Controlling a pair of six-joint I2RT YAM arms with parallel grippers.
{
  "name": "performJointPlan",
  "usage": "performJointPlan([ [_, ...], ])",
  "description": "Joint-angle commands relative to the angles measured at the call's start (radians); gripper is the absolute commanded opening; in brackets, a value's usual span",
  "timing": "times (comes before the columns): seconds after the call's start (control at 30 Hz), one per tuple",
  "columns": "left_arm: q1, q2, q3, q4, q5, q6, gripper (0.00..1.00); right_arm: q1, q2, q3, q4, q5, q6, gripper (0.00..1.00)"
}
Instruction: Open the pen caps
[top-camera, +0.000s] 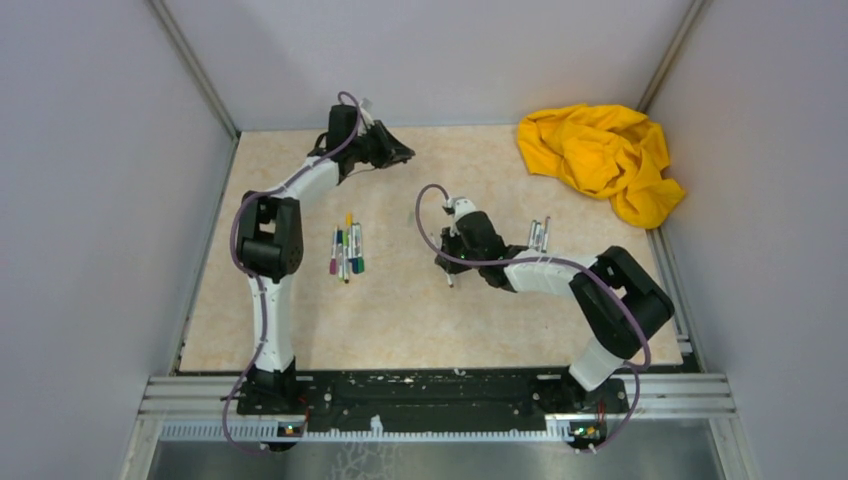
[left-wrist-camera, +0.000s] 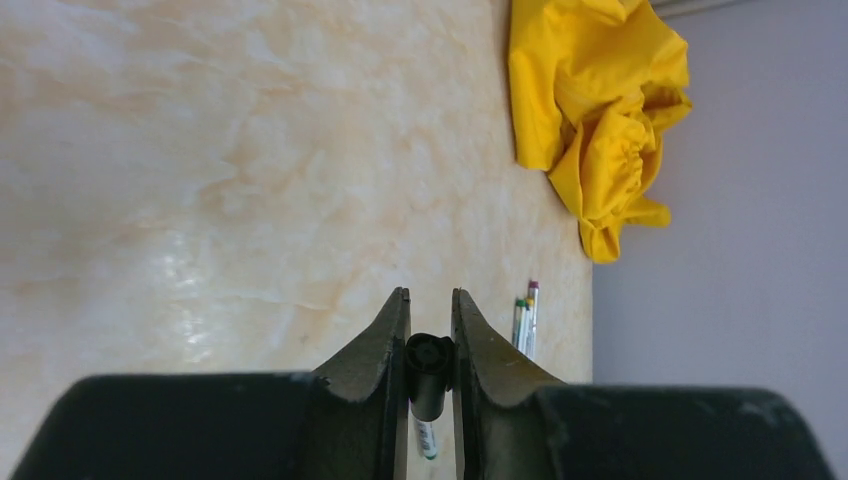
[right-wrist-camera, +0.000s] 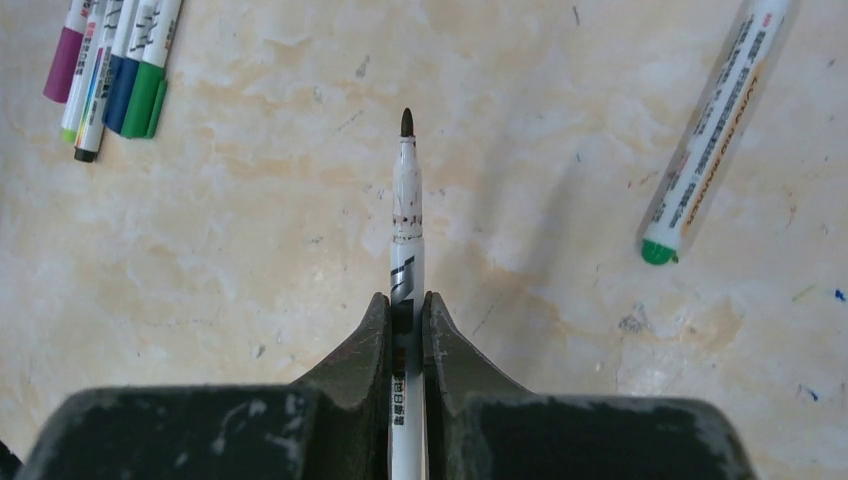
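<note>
The right hand (top-camera: 448, 268) hangs over the counter (top-camera: 400, 320), right of a cluster of pens (top-camera: 347, 252). A yellow cloth (top-camera: 600, 160) lies crumpled far right.

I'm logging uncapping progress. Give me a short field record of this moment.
left gripper: shut on black cap
right gripper: shut on uncapped pen, dark tip bare
pen bunch: on table, left half, coloured caps on
other pens: on table, right half
cloth: yellow, crumpled, far right corner

Pen caps (top-camera: 358, 266) on pens (top-camera: 346, 245) left, cloth (top-camera: 600, 160) right
</note>
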Motion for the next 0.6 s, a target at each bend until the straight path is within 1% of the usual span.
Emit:
performJointPlan([
  [0.0, 0.009, 0.034, 0.059, -0.078, -0.009, 0.005, 0.0, 0.01, -0.106, -0.003, 0.041, 0.061, 0.022, 0.0],
  [0.03, 0.006, 0.016, 0.037, -0.084, -0.03, 0.029, 0.0, 0.01, -0.12, 0.006, 0.02, 0.086, 0.02, 0.0],
  [0.13, -0.018, -0.053, 0.005, -0.204, -0.214, 0.165, 0.0, 0.008, -0.159, 0.049, -0.06, 0.155, 0.012, 0.0],
  [0.17, -0.033, -0.068, -0.001, -0.244, -0.273, 0.205, 0.0, 0.008, -0.168, 0.07, -0.09, 0.2, 0.011, 0.0],
  [0.23, -0.055, -0.088, -0.026, -0.29, -0.356, 0.266, 0.0, -0.002, -0.172, 0.102, -0.145, 0.244, 0.003, 0.0],
  [0.3, -0.073, -0.099, -0.06, -0.314, -0.415, 0.298, 0.01, -0.025, -0.162, 0.133, -0.181, 0.263, 0.001, 0.0],
  [0.37, -0.092, -0.106, -0.091, -0.325, -0.467, 0.319, 0.04, -0.05, -0.139, 0.151, -0.199, 0.272, 0.0, 0.0],
  [0.43, -0.113, -0.101, -0.097, -0.355, -0.524, 0.342, 0.06, -0.072, -0.107, 0.166, -0.232, 0.284, -0.002, 0.0],
  [0.57, -0.137, -0.088, -0.104, -0.396, -0.622, 0.379, 0.11, -0.112, -0.038, 0.188, -0.237, 0.294, -0.005, 0.0],
])
